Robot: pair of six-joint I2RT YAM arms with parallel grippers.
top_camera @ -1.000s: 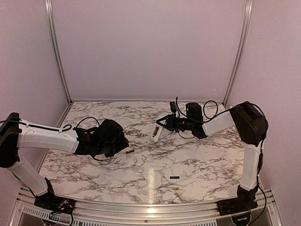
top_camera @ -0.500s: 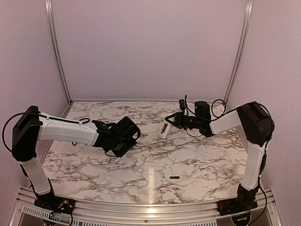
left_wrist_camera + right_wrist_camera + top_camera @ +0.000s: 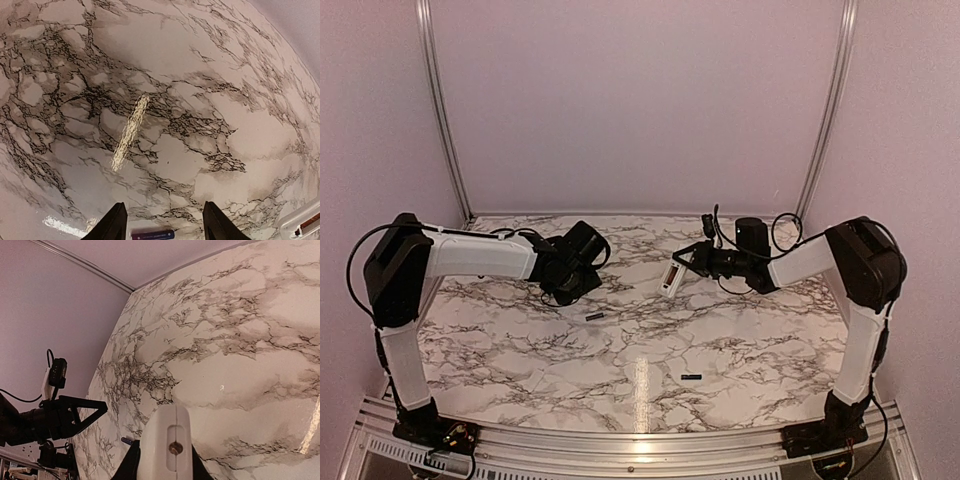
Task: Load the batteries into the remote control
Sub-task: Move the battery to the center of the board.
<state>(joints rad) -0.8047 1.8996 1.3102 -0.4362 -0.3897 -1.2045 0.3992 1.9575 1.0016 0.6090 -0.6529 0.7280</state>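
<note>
The white remote control (image 3: 671,276) is gripped at one end by my right gripper (image 3: 686,262) and held tilted above the table; in the right wrist view its end face (image 3: 167,445) fills the space between the fingers. One black battery (image 3: 595,316) lies on the marble table just in front of my left gripper (image 3: 570,290). In the left wrist view this battery (image 3: 152,234) lies crosswise at the bottom edge between the open fingers (image 3: 115,224), untouched. It also shows in the right wrist view (image 3: 126,440). A second battery (image 3: 691,377) lies nearer the front.
The marble table (image 3: 750,340) is walled by pale panels with metal corner rails (image 3: 442,110). A metal rail (image 3: 620,440) runs along the front edge. My left gripper also shows in the right wrist view (image 3: 75,412), at the left.
My left gripper has swung back and away over the table, open, with the first battery still lying there. My right gripper has shifted slightly right with the remote.
</note>
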